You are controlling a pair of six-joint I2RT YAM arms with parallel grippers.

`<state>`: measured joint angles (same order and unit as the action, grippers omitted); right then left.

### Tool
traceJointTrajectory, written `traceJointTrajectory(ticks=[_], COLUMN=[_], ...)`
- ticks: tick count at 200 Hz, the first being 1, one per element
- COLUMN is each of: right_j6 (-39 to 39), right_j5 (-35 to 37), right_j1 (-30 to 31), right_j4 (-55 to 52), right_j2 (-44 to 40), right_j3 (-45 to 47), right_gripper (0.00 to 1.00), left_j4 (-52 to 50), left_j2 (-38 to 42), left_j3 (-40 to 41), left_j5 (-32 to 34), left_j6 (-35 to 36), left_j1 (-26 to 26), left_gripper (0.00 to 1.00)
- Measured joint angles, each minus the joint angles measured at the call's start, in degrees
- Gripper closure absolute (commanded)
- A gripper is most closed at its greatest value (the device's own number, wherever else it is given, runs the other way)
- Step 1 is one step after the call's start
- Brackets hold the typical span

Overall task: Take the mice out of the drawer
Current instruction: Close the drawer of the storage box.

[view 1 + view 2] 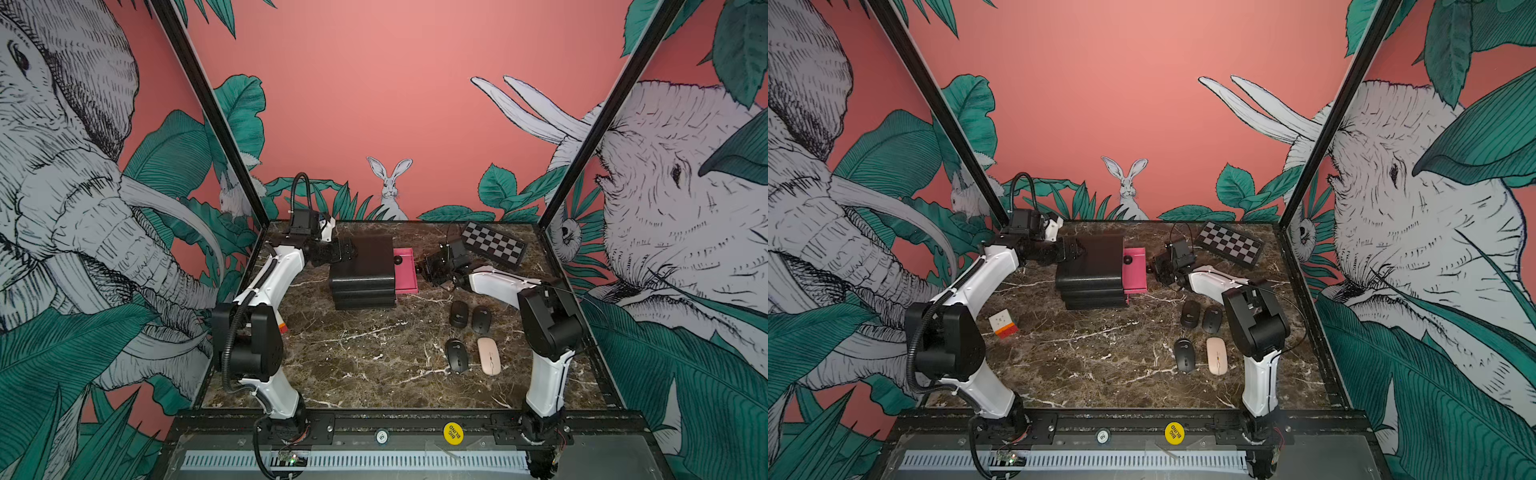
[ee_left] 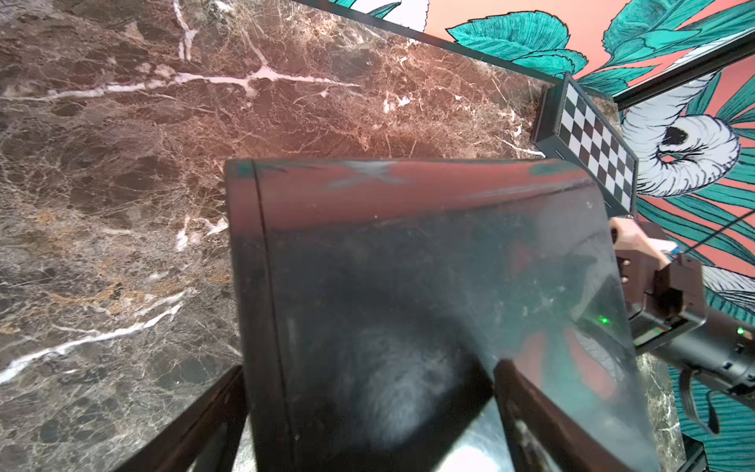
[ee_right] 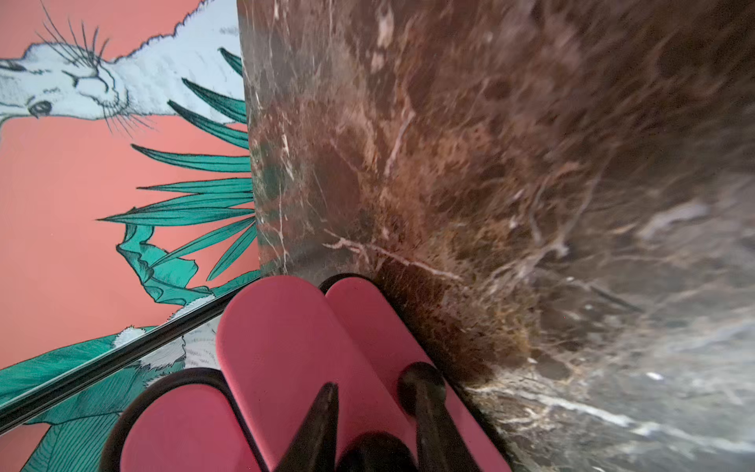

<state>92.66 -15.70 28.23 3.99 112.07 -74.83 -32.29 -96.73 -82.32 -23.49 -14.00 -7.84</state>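
Several mice lie on the marble to the right of the front: three black ones (image 1: 459,314) (image 1: 481,319) (image 1: 456,355) and a pale pink-cream one (image 1: 488,356). The black cabinet (image 1: 362,270) stands mid-table with a pink drawer (image 1: 406,286) pulled out to the right; only pink shows inside it. My right gripper (image 3: 374,392) is shut on that drawer's black knob (image 3: 376,449), also seen in a top view (image 1: 1148,269). My left gripper (image 2: 369,365) rests open over the cabinet's far-left top edge, its fingers (image 2: 527,408) straddling a corner.
A chequered board box (image 1: 494,248) lies at the back right, just behind the right arm. A small white and orange block (image 1: 1003,325) sits at the left by the left arm's elbow. Black frame rails edge the table.
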Motion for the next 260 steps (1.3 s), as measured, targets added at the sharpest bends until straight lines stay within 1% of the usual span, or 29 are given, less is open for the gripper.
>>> traceJointTrajectory(ticks=[31, 54, 78, 125, 143, 165, 188, 219, 236, 260], right_j6=[0.2, 0.3, 0.7, 2.6, 3.5, 3.3, 1.3, -3.2, -6.8, -10.8], right_j5=[-1.4, -2.3, -2.2, -2.0, -1.7, -1.0, 1.0, 4.9, 7.5, 9.7], right_j1=[1.9, 2.9, 3.3, 3.3, 3.3, 3.2, 2.3, -0.2, -1.2, -0.9], right_j4=[0.1, 0.2, 0.9, 4.2, 6.1, 6.4, 4.3, 0.2, -2.9, -6.2], right_j2=[2.1, 3.0, 4.0, 4.7, 4.7, 4.3, 0.5, -8.0, -12.7, -17.9], right_j3=[-3.2, -5.7, -7.8, -6.8, -5.0, -2.3, 2.4, 6.6, 7.0, 7.8], right_gripper=[0.66, 0.62, 0.60, 0.56, 0.51, 0.40, 0.27, 0.15, 0.13, 0.11], left_j4=[0.1, 0.6, 0.9, 0.9, 1.0, 1.0, 1.3, 1.5, 1.9, 2.0], left_j2=[0.0, -0.5, -0.7, -0.7, -0.8, -0.8, -1.0, -1.0, -1.0, -0.7], left_j3=[0.0, 0.0, 0.0, 0.0, 0.0, 0.0, 0.0, 0.1, 0.2, 0.2], left_j5=[-0.2, -1.4, -1.9, -2.0, -2.0, -2.1, -2.9, -2.9, -2.4, -1.1], left_j6=[0.0, -0.1, -0.1, -0.1, -0.2, -0.4, -0.4, -0.9, -1.2, -1.3], left_j1=[0.0, 0.0, 0.0, 0.0, 0.0, 0.0, 0.0, 0.0, -0.1, -0.5], left_gripper=[0.06, 0.06, 0.06, 0.06, 0.06, 0.06, 0.06, 0.06, 0.06, 0.06])
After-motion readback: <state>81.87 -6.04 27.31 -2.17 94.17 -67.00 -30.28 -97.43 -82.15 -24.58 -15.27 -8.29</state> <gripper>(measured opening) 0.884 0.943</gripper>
